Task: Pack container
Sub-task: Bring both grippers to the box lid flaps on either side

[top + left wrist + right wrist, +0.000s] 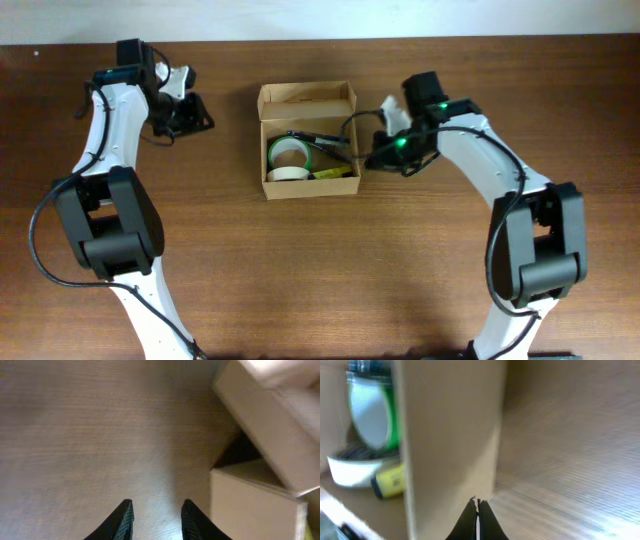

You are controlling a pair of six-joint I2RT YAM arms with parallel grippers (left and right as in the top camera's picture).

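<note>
– Near the upper middle of the overhead view, what stands on the table?
– That is the container, a plain brown cardboard box. Its lid is folded open toward the top of the frame.
– What is inside it?
– 2 rolls of tape sit at the left end, a green roll and a white roll just below it in the frame. A yellow tube lies along the lower wall, and a black pen lies across the upper part.
– Where is the left pincer?
– It is in the upper left of the frame, apart from the box. In its wrist view the 2 fingers are partly spread over bare wood with nothing between them, and the box fills the right edge.
– And the right pincer?
– It is just beside the box's right wall, low on the outer side. Its tips are pressed together and grip nothing. I cannot tell whether they touch the cardboard.
</note>
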